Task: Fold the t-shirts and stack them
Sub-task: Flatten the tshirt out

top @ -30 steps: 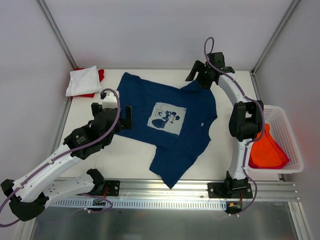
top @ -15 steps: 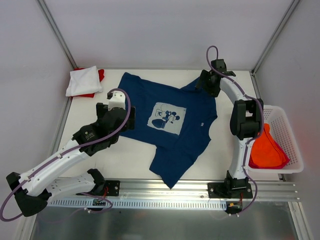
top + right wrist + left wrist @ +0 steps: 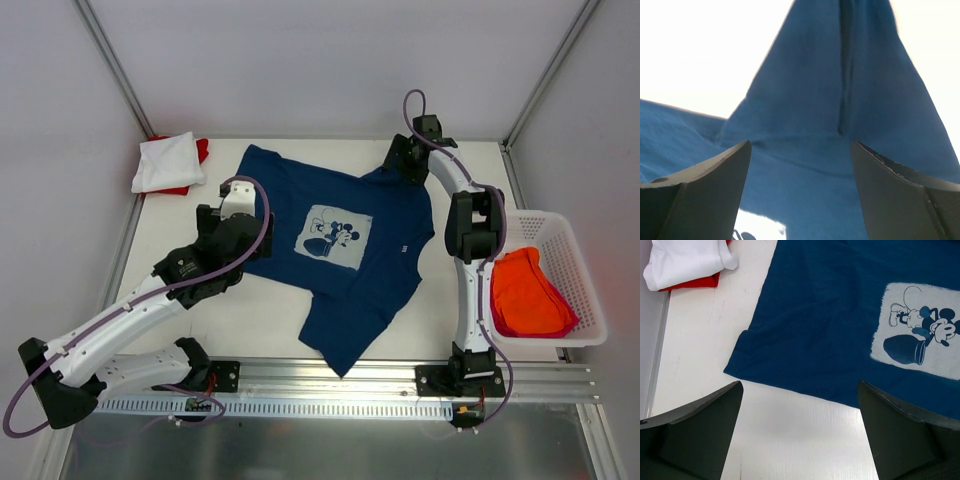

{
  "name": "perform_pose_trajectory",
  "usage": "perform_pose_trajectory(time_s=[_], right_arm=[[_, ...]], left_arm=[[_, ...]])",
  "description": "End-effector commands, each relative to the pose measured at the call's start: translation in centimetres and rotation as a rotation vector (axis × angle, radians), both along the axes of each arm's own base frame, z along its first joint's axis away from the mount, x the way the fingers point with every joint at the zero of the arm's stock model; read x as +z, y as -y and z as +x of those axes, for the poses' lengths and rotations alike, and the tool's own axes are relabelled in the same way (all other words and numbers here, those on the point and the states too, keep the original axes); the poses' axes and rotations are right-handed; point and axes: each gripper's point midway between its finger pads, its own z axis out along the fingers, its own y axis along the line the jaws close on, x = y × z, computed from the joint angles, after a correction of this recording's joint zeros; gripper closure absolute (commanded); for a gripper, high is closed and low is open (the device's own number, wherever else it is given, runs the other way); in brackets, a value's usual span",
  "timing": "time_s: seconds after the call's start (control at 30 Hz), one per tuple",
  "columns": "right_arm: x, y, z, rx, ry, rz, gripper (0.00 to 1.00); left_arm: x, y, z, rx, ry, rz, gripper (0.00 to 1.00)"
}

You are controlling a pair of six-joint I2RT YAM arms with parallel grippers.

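Flat on the table (image 3: 270, 310), print up, with the navy t-shirt (image 3: 340, 250) between two released claws.

Hovering at the shirt's left edge with the left gripper (image 3: 800, 440), spread wide and holding nothing, hem corner just ahead of the fingertips. Poised over the far right sleeve with the right gripper (image 3: 800, 195), likewise parted, blue cloth filling the gap; contact impossible to tell. Folded at the far left corner, well apart: white t-shirt (image 3: 165, 160) atop red t-shirt (image 3: 202, 150). Heaped in the white lattice basket (image 3: 585, 255) at right: orange t-shirt (image 3: 530, 295).
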Motion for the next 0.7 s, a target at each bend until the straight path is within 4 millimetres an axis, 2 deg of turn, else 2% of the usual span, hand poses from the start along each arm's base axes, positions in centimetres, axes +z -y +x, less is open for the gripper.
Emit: perform_pose_trajectory(time_s=[0.0,0.23,0.33,0.37,0.4,0.47,0.53,0.67], right_arm=[[2.1,-0.8,2.2,0.015,0.069,0.044,0.16],[1.3,-0.7,3.2,0.017,0.073,0.052,0.16],[1.0,-0.2,3.3,0.012,0.070,0.045,0.19],[0.8,-0.2,3.3,0.015,0.068,0.048,0.49],[0.7,-0.1,3.4,0.014,0.070,0.049,0.67],[0.7,0.1,3.5,0.008,0.069,0.050,0.92],[0.5,0.1,3.4,0.007,0.066,0.048,0.99],[0.3,0.2,3.5,0.008,0.066,0.049,1.00]], left_arm=[[0.3,0.1,0.4,0.014,0.027,0.009,0.01],[0.0,0.3,0.6,0.014,0.021,0.022,0.01],[-0.1,0.3,0.6,0.014,0.021,0.022,0.01],[-0.1,0.3,0.6,0.013,0.020,0.023,0.01],[-0.1,0.4,0.7,0.013,0.020,0.023,0.01],[-0.1,0.4,0.7,0.011,0.019,0.024,0.01],[-0.1,0.4,0.7,0.011,0.018,0.024,0.01],[-0.2,0.4,0.7,0.010,0.018,0.023,0.01]])
